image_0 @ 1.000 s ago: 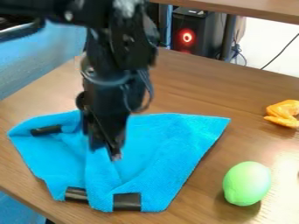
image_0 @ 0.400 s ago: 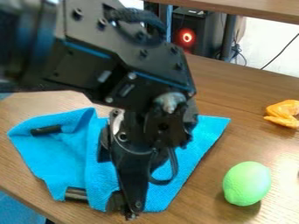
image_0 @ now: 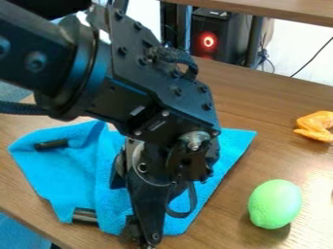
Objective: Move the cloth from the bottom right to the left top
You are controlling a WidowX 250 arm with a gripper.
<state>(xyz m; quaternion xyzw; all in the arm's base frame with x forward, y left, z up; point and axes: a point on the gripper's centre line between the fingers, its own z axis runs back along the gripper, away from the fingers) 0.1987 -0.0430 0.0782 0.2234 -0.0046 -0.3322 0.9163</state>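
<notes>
so the blue cloth [image_0: 71, 170]'s kinda rumpled on the left of the surface [image_0: 260, 92], hand [image_0: 144, 238] down at its near edge (can't tell if it's spread or pinching), green ball [image_0: 275, 204] to the right, orange thing [image_0: 316, 125] farther back

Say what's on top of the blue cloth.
Blue cloth: short black piece on its left part. Another dark piece shows at the near edge; can't tell if it's on or under. Black arm covers the middle, so anything there is hidden.
</notes>
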